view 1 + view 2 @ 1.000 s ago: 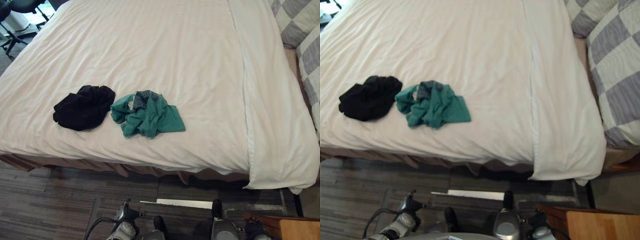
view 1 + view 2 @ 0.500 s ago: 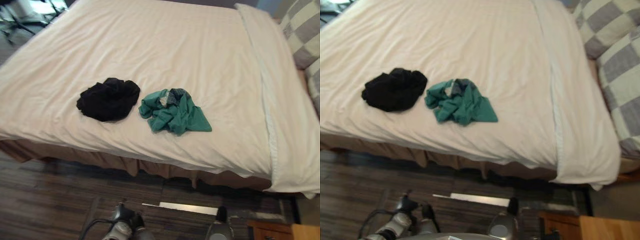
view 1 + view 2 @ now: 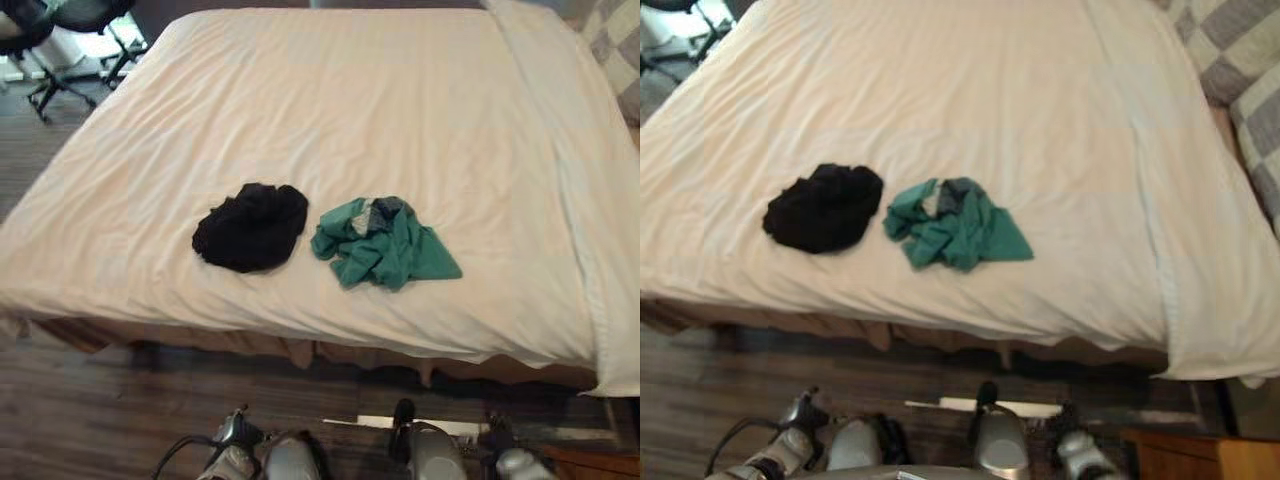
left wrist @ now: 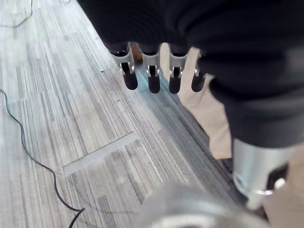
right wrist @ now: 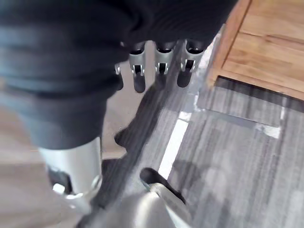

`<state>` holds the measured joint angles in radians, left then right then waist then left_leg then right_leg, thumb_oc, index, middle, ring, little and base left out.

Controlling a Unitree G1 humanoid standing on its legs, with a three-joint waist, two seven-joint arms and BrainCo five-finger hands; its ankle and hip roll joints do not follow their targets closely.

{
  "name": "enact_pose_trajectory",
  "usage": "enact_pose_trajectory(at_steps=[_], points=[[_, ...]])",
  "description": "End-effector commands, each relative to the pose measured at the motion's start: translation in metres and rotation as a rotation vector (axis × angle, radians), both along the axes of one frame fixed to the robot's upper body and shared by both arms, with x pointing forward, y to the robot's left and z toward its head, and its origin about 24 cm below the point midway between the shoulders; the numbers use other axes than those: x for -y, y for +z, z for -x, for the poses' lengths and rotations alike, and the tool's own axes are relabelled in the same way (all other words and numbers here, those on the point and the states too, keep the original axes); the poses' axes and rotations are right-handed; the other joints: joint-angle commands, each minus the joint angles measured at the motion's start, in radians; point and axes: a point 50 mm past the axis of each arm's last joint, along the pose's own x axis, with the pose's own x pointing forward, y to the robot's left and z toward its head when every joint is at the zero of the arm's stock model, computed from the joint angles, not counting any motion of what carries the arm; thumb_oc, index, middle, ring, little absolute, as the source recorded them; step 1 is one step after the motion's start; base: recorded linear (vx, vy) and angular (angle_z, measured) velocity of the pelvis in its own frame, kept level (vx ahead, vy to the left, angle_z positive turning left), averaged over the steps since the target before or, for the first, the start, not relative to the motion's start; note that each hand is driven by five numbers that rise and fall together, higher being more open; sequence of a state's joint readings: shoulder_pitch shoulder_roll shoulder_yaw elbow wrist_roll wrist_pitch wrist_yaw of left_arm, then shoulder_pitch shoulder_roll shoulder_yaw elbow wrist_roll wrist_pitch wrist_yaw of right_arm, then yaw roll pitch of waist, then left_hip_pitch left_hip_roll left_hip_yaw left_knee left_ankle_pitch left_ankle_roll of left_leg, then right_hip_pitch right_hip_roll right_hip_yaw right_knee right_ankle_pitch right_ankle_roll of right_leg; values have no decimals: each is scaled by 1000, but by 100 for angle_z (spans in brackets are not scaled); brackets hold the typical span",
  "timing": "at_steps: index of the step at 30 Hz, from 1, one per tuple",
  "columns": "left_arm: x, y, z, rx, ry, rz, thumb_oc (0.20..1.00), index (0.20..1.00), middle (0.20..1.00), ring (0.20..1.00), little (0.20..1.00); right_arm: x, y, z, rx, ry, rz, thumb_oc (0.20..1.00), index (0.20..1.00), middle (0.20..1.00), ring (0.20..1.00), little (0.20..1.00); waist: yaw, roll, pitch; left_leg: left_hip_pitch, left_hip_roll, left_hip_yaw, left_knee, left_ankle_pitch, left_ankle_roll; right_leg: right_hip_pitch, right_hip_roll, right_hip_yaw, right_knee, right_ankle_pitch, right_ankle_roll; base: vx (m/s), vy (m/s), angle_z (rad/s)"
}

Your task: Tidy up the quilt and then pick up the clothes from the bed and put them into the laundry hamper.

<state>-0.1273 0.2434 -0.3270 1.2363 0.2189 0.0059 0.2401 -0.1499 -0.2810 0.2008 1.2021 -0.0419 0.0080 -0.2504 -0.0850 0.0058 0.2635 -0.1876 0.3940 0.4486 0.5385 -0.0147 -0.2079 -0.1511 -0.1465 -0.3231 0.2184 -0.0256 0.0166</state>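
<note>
We find the quilt [image 3: 330, 120] lying flat and largely smooth across the bed, with only shallow creases, its folded band running near to far along the right side beside the checked pillows [image 3: 1240, 60]; on this evidence we judge the tidying step to be done or very nearly so. The clothes stage is not yet started. A black garment [image 3: 251, 226] lies bunched on the near part of the quilt, left of centre, and a green garment [image 3: 384, 242] lies crumpled just beside it to the right, the two close but apparently not touching. Both sit near the near edge of the bed, which we judge to be within easy approach. We see no laundry hamper in what is shown, so we cannot say where the clothes are to go. The left hand [image 4: 156, 71] hangs low over the grey plank floor [image 4: 57, 123] beside the bed's skirt, its fingers straight and relaxed, holding nothing. The right hand [image 5: 159, 64] likewise hangs over the floor near a wooden piece of furniture [image 5: 266, 42], fingers loose and empty. An office chair [image 3: 70, 30] stands at the far left. In our judgement both pickups and both deposits remain outstanding, and the hamper must first be located.
</note>
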Motion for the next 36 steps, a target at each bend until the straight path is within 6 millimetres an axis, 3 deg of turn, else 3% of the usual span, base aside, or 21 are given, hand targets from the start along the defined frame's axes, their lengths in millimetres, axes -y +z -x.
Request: enact_pose_trajectory(at_steps=[1, 4, 5, 6, 7, 9, 11, 13, 15, 16, 17, 20, 21, 22, 26, 28, 31, 33, 34, 35, 36], points=[[8, 19, -45, 152, -85, -6, 1000, 1000, 1000, 1000, 1000, -4, 7, -12, 50, 66, 22, 1000, 1000, 1000, 1000, 1000, -29, 7, 7, 113, 1, -52, -328, 50, 15, 61, -120, 44, -139, -9, 160, 176, 829, -64], [12, 20, -48, 155, -116, -10, 1000, 1000, 1000, 1000, 1000, -9, 8, -17, 70, 86, 15, 1000, 1000, 1000, 1000, 1000, -28, 11, -3, 120, 3, -121, -435, 95, 11, 52, -149, 71, -151, 20, 173, 64, 549, -52], [24, 20, -52, 165, -164, 3, 1000, 1000, 1000, 1000, 1000, -18, 11, -22, 105, 119, -9, 1000, 1000, 1000, 1000, 1000, -34, 23, -24, 151, -29, -233, -514, 64, 2, 57, -186, 127, -172, 50, 199, 172, 982, -46], [33, 23, -60, 175, -220, 1, 1000, 1000, 1000, 1000, 1000, -25, 12, -27, 127, 133, -23, 1000, 1000, 1000, 1000, 1000, -52, 10, -26, 160, -77, -231, -521, 27, 6, 57, -238, 152, -188, 127, 231, 170, 981, -44], [33, 23, -60, 175, -220, 1, 1000, 1000, 1000, 1000, 1000, -25, 12, -26, 127, 133, -23, 1000, 1000, 1000, 1000, 1000, -52, 10, -27, 159, -77, -231, -521, 27, 6, 56, -239, 152, -188, 127, 231, 31, 610, -45], [30, 29, -70, 196, -242, -27, 1000, 1000, 1000, 1000, 1000, -46, 15, -40, 155, 193, -48, 1000, 1000, 1000, 1000, 1000, -40, -21, -12, 167, -126, -193, -517, 8, 32, 9, -279, 133, -183, 242, 231, -75, 368, -68], [26, 32, -73, 216, -236, -34, 1000, 1000, 1000, 1000, 1000, -61, 21, -53, 191, 247, -69, 1000, 1000, 1000, 1000, 1000, -10, -17, -6, 191, -150, -130, -557, 13, 55, -11, -291, 6, -144, 206, 209, -124, 441, -103], [25, 30, -69, 209, -221, -25, 1000, 1000, 1000, 1000, 1000, -63, 19, -50, 183, 259, -74, 1000, 1000, 1000, 1000, 1000, -5, -15, -2, 201, -187, -122, -593, 32, 75, -7, -205, 21, -81, 135, 188, -81, 443, -51], [14, 20, -51, 133, -172, -36, 1000, 1000, 1000, 1000, 1000, -48, 11, -36, 129, 174, -65, 1000, 1000, 1000, 1000, 1000, -1, -6, -2, 201, -236, -140, -618, 39, 105, 4, -56, 85, -37, 30, 158, -85, 421, 11], [5, 15, -38, 89, -132, -47, 1000, 1000, 1000, 1000, 1000, -41, 7, -28, 97, 146, -53, 1000, 1000, 1000, 1000, 1000, 3, -8, -5, 207, -250, -140, -621, 34, 111, 19, -38, 82, -48, 17, 147, -48, 234, 13], [5, 15, -38, 89, -132, -47, 1000, 1000, 1000, 1000, 1000, -41, 7, -28, 97, 146, -53, 1000, 1000, 1000, 1000, 1000, 3, -8, -4, 208, -250, -140, -621, 34, 111, 20, -38, 82, -48, 17, 147, -11, 106, 7], [-16, 5, -7, 11, 12, -60, 1000, 1000, 1000, 1000, 1000, -14, -1, -4, 23, -7, -15, 1000, 1000, 1000, 1000, 1000, 16, -19, -34, 196, -271, -138, -623, 30, 118, 69, -37, 92, -152, 38, 152, 13, 72, 13], [-39, 3, 21, -31, 194, -68, 1000, 1000, 1000, 1000, 1000, 10, -4, 19, -32, -138, 17, 1000, 1000, 1000, 1000, 1000, 26, -26, -45, 207, -273, -129, -626, 28, 121, 97, -47, 77, -188, 51, 163, 18, 43, 13], [-39, 3, 21, -31, 194, -68, 1000, 1000, 1000, 1000, 1000, 10, -4, 19, -32, -138, 17, 1000, 1000, 1000, 1000, 1000, 26, -26, -48, 204, -273, -129, -626, 30, 121, 95, -47, 77, -189, 54, 162, 0, 0, 0], [-58, -1, 57, -96, 387, 3, 1000, 1000, 1000, 1000, 1000, 48, 1, 43, -37, -350, 41, 1000, 1000, 1000, 1000, 1000, 24, -31, -62, 211, -277, -132, -626, 23, 121, 111, -54, 78, -207, 68, 170, 42, 14, -1], [-59, -6, 97, -210, 383, 172, 1000, 1000, 1000, 1000, 1000, 87, 16, 56, -24, -451, 68, 1000, 1000, 1000, 1000, 1000, 17, -31, -66, 227, -278, -122, -626, 18, 121, 127, -67, 76, -226, 89, 182, 75, 21, 1], [-62, -3, 129, -370, 159, 229, 1000, 1000, 1000, 1000, 1000, 126, 45, 42, 70, -472, 138, 1000, 1000, 1000, 1000, 1000, 13, -17, -62, 235, -276, -113, -626, 16, 118, 135, -72, 83, -244, 103, 191, 32, 22, -16], [-79, 2, 158, -542, -30, 93, 1000, 1000, 1000, 1000, 1000, 141, 64, 27, 163, -458, 181, 1000, 1000, 1000, 1000, 1000, 9, -13, -67, 240, -275, -104, -626, 11, 115, 138, -73, 90, -253, 108, 197, 55, 11, -6], [-111, 16, 157, -573, -83, -142, 1000, 1000, 1000, 1000, 1000, 160, 93, 13, 298, -434, 288, 1000, 1000, 1000, 1000, 1000, 5, -14, -72, 243, -275, -98, -626, 8, 113, 138, -74, 95, -261, 111, 200, 44, -2, -8], [-131, 25, 147, -496, 18, -246, 1000, 1000, 1000, 1000, 1000, 168, 110, 9, 371, -416, 372, 1000, 1000, 1000, 1000, 1000, 8, -17, -73, 241, -275, -99, -626, 9, 111, 138, -75, 92, -264, 111, 200, 28, -7, -15], [-131, 26, 146, -496, 18, -247, 1000, 1000, 1000, 1000, 1000, 168, 110, 10, 370, -417, 372, 1000, 1000, 1000, 1000, 1000, 8, -17, -72, 242, -275, -99, -626, 9, 111, 139, -75, 92, -264, 111, 200, 11, -36, -13]])
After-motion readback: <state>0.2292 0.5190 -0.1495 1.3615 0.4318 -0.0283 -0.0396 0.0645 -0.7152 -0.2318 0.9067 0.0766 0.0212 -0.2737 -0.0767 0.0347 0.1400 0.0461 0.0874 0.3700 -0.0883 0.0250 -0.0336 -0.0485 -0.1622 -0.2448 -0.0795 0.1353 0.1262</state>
